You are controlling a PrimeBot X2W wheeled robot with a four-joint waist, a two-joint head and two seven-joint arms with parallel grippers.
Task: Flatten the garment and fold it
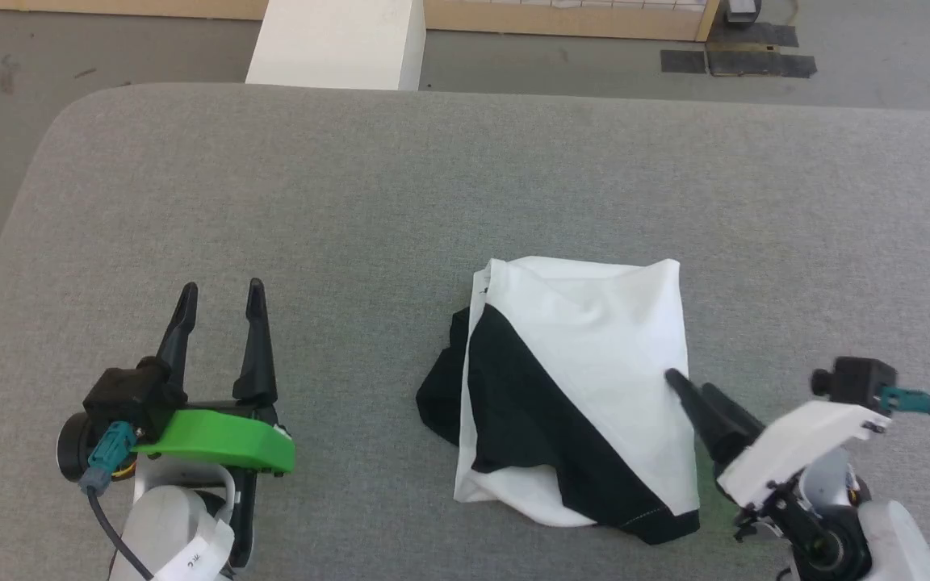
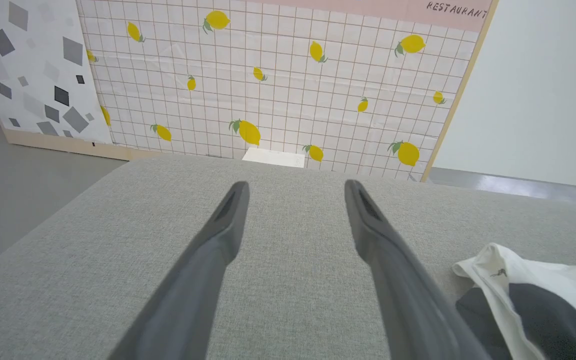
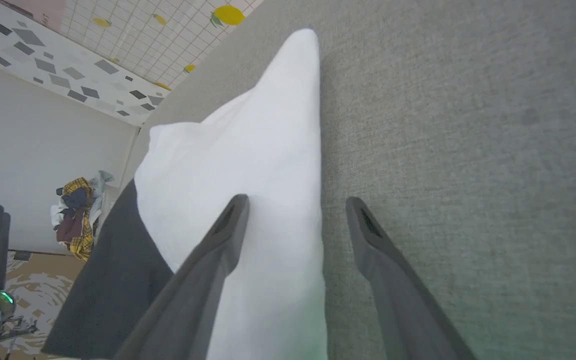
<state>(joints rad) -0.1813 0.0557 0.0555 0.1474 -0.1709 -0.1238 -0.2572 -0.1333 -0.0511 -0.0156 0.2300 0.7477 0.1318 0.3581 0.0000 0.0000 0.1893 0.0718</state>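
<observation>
The garment (image 1: 594, 339) lies in a compact folded bundle on the grey table (image 1: 433, 177), right of centre. It is white on top, with a black sleeve running diagonally across it. The garment's corner (image 2: 543, 285) shows at the lower right of the left wrist view. My left gripper (image 1: 221, 290) stands open over bare table well to the garment's left, nothing between its fingers (image 2: 208, 260). My right gripper (image 1: 687, 381) is open at the garment's right edge. One finger (image 3: 208, 260) lies over the white cloth (image 3: 248, 150), the other over the table beside it.
A white block (image 1: 336, 40) stands on the floor past the table's far edge. A lemon-print tiled panel (image 2: 268, 75) rises behind it. A heap of coloured clothes (image 3: 78, 210) sits off the table. The table's rounded left corner (image 1: 53, 137) is well beyond my left arm.
</observation>
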